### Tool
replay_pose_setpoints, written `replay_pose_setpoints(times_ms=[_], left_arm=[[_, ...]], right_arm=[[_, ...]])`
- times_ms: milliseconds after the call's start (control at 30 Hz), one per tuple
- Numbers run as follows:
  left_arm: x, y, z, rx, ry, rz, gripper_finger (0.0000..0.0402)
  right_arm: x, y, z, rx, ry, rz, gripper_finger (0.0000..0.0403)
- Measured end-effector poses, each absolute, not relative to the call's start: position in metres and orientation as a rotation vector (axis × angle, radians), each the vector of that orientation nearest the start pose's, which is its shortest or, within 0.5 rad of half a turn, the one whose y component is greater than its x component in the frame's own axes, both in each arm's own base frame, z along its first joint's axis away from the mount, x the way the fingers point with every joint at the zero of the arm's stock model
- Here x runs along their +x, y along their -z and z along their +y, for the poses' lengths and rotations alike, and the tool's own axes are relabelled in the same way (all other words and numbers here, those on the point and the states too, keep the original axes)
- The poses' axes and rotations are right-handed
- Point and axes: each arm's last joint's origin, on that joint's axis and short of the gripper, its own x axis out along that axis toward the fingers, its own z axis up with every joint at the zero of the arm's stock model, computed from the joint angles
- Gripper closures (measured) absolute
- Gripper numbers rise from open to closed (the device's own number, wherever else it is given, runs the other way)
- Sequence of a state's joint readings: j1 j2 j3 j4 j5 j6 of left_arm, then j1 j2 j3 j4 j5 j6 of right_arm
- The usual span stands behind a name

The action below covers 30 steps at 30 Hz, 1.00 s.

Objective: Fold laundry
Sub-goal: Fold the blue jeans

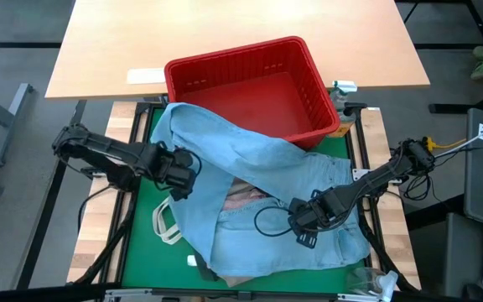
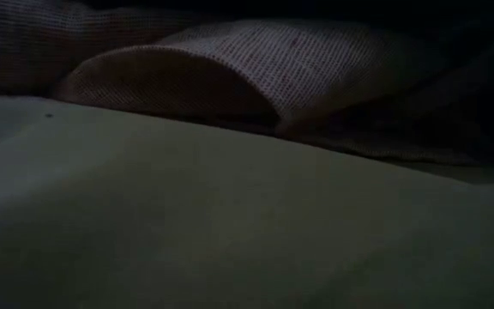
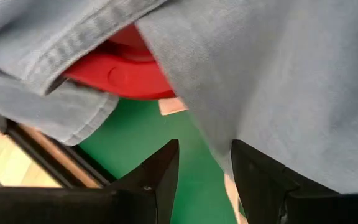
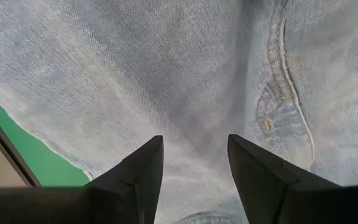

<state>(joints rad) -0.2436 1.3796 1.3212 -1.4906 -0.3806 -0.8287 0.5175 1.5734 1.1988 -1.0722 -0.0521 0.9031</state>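
The light blue denim jeans [image 1: 267, 159] lie spread over the green mat, one leg running up to the red basket. A mottled pink top [image 1: 243, 198] peeks out under them. My left gripper [image 1: 187, 178] is open at the jeans' left edge. In the left wrist view [image 3: 205, 171] the denim edge [image 3: 210, 134] runs just past its fingertips. My right gripper [image 1: 302, 228] is open low over the jeans' right half. Its fingers point down at the denim [image 4: 166, 74] beside a seam [image 4: 284, 68]. The low view shows only dark cloth folds [image 2: 256, 77] close to the lens. My left gripper stands open with the jeans' edge [image 3: 229, 143] at one fingertip [image 3: 247, 162]; I cannot tell whether it touches. My right gripper points down at the flat denim [image 4: 194, 130] between its open fingers; I cannot tell whether the fingertips [image 4: 154, 149] touch it.
The red plastic basket [image 1: 250, 84] stands at the mat's far edge, partly on the wooden table behind, and also shows in the left wrist view [image 3: 117, 74]. White tote bag handles [image 1: 168, 225] lie on the green mat [image 1: 141, 218] left of the jeans. A black cable loop [image 1: 267, 220] lies beside the right gripper.
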Motion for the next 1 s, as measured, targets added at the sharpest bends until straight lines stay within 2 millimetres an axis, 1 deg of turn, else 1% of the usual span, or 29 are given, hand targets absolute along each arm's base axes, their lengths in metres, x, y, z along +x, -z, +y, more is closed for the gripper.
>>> replay_pose_setpoints(times_ms=[200,367,467,600,667,800,1000], left_arm=[[0.219,-0.314,-0.037,-0.205,-0.678,1.288,0.026],[0.227,-0.314,-0.035,-0.189,-0.62,1.242,0.0266],[0.229,-0.315,-0.036,-0.173,-0.593,1.23,0.0296],[0.229,-0.314,-0.036,-0.166,-0.56,1.25,0.0372],[0.227,-0.317,-0.037,-0.18,-0.54,1.268,0.0391],[0.222,-0.332,-0.039,-0.199,-0.452,1.307,0.0395],[0.212,-0.37,-0.049,-0.219,-0.206,1.343,0.0397]], right_arm=[[0.245,-0.238,0.141,0.391,0.203,1.488,0.0221],[0.245,-0.238,0.141,0.391,0.202,1.487,0.0221],[0.245,-0.238,0.141,0.391,0.202,1.487,0.0221],[0.245,-0.238,0.141,0.391,0.202,1.487,0.0221],[0.245,-0.238,0.141,0.391,0.202,1.486,0.0221],[0.247,-0.238,0.142,0.403,0.188,1.466,0.0221],[0.261,-0.242,0.15,0.473,0.099,1.334,0.0221]])
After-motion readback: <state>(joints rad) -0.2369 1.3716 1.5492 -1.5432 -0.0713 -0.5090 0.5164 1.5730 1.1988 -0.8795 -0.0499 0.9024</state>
